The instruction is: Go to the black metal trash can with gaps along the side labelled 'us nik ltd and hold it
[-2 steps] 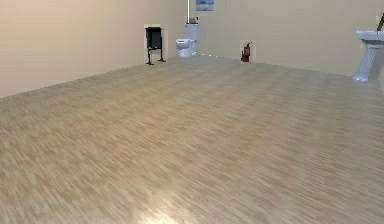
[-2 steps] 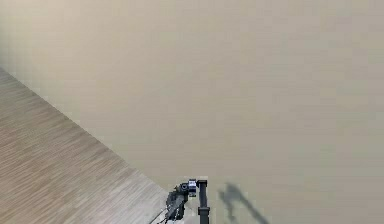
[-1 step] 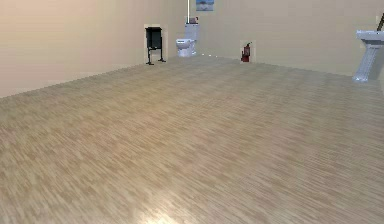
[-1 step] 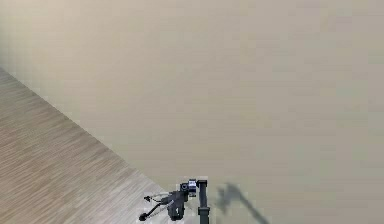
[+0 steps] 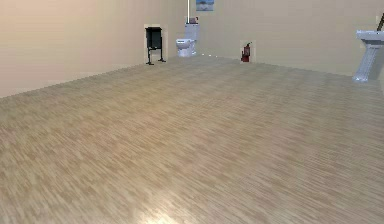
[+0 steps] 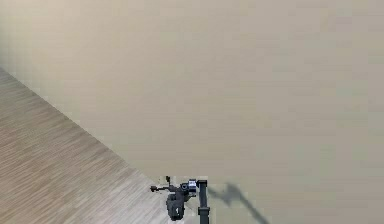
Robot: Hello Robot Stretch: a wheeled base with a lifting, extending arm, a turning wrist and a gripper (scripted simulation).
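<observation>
1. Trash can [image 5: 154, 40], as far as the small black boxy shape on thin legs can be read, stands against the far wall in the forward view's upper left-centre, well away across the bare wood floor [image 5: 180, 150].
2. Just right of it along that wall sits a white toilet [image 5: 186, 45], then a red fire extinguisher [image 5: 245, 53] farther right.
3. A white pedestal sink [image 5: 368, 50] stands at the forward view's right edge.
4. In the arm side view the gripper [image 6: 161, 185] sits low by the arm [image 6: 205, 212], with plain floor and beige wall [image 6: 250, 90] behind its fingers. It holds nothing, and its opening cannot be told.
</observation>
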